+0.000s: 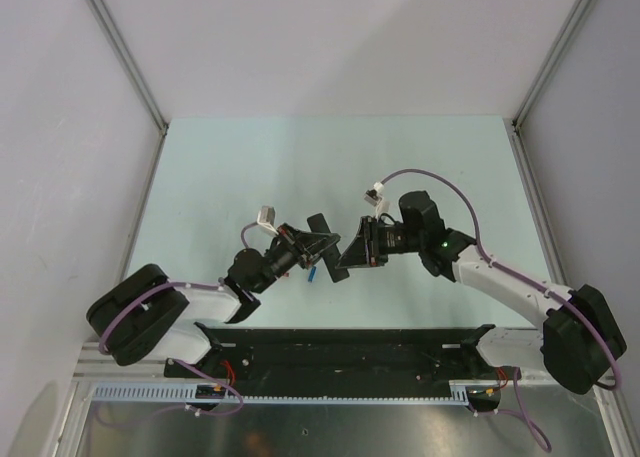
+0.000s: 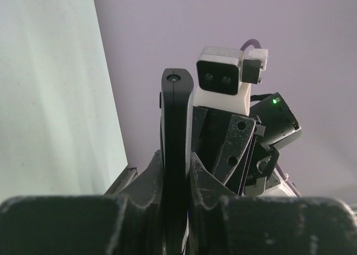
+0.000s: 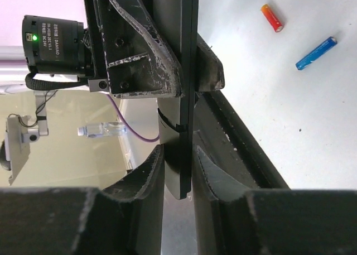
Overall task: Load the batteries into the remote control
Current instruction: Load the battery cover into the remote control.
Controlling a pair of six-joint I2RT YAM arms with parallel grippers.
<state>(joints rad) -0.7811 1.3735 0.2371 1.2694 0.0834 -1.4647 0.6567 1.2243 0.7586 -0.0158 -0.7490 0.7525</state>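
Note:
The remote control (image 2: 177, 115) is a slim black bar held on edge above the table, between the two arms (image 1: 338, 252). My left gripper (image 2: 177, 166) is shut on one end of it. My right gripper (image 3: 178, 160) faces it from the other side, its jaws closed on the remote's other end (image 3: 179, 154). Both fingers touch the bar. Two batteries lie loose on the table: a blue one (image 3: 316, 53) (image 1: 312, 274) and an orange-red one (image 3: 271, 17).
The black base rail (image 1: 340, 342) runs along the table's near edge below the grippers. Grey walls close in the pale table (image 1: 330, 167) on three sides.

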